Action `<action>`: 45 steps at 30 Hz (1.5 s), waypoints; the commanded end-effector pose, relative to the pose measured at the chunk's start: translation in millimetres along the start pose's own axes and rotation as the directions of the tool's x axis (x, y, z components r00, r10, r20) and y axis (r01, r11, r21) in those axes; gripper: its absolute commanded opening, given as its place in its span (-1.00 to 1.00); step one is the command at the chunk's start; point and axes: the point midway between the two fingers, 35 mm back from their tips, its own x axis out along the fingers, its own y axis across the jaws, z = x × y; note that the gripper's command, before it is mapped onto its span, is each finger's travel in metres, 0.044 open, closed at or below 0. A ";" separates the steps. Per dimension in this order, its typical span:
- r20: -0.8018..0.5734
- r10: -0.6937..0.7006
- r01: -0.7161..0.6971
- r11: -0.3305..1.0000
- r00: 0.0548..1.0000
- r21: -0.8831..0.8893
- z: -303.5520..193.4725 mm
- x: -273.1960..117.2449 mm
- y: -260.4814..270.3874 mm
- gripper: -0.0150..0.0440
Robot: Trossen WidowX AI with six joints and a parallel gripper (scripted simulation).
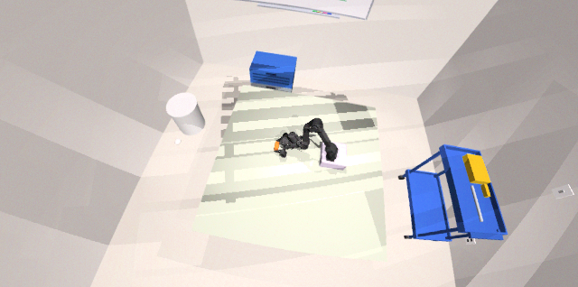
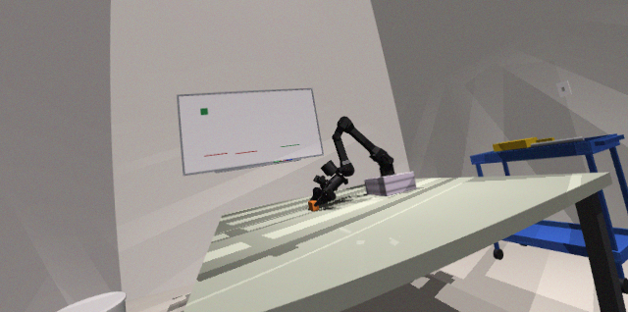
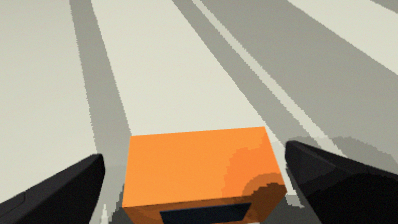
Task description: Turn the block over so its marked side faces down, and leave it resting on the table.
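Observation:
An orange block [image 3: 200, 165] [image 1: 276, 145] [image 2: 312, 205] rests on the pale green table [image 1: 293, 215] [image 2: 392, 253] [image 3: 165, 75]. In the wrist view its dark marked face [image 3: 205, 215] points toward the camera, at the bottom edge of the frame, and its plain orange face is up. My gripper [image 3: 197, 155] [image 1: 281, 146] [image 2: 318, 200] is open wide. Its two black fingers stand on either side of the block, with a gap on each side, not touching it. The arm reaches low from its base to the block.
The arm's base stands on a lilac block [image 1: 333, 161] [image 2: 392, 184] on the table. A blue cabinet [image 1: 273, 70] and a white cylinder bin [image 1: 185, 113] stand beyond the table. A blue cart [image 1: 456, 197] [image 2: 554, 155] with yellow items stands to the right.

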 end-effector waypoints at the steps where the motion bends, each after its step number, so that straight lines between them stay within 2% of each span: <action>1: -0.126 -0.007 0.007 1.000 0.992 -0.001 20.9 -3.0 -2.4 1.00; 9: -0.386 -0.011 0.008 1.000 0.922 -0.011 47.1 -50.3 0.9 1.00; 21: -0.404 -0.011 0.006 1.000 0.915 -0.013 49.0 -55.6 1.2 1.00; 24: -0.445 -0.009 0.005 1.000 0.896 -0.010 52.7 -50.0 0.5 1.00; 38: -0.779 -0.005 0.006 1.000 0.627 -0.002 87.4 -29.3 -0.6 1.00; 42: -0.847 -0.011 0.006 1.000 0.531 -0.009 96.4 -33.7 0.8 1.00; 45: -0.858 -0.012 0.006 1.000 0.514 -0.010 97.9 -34.9 1.3 1.00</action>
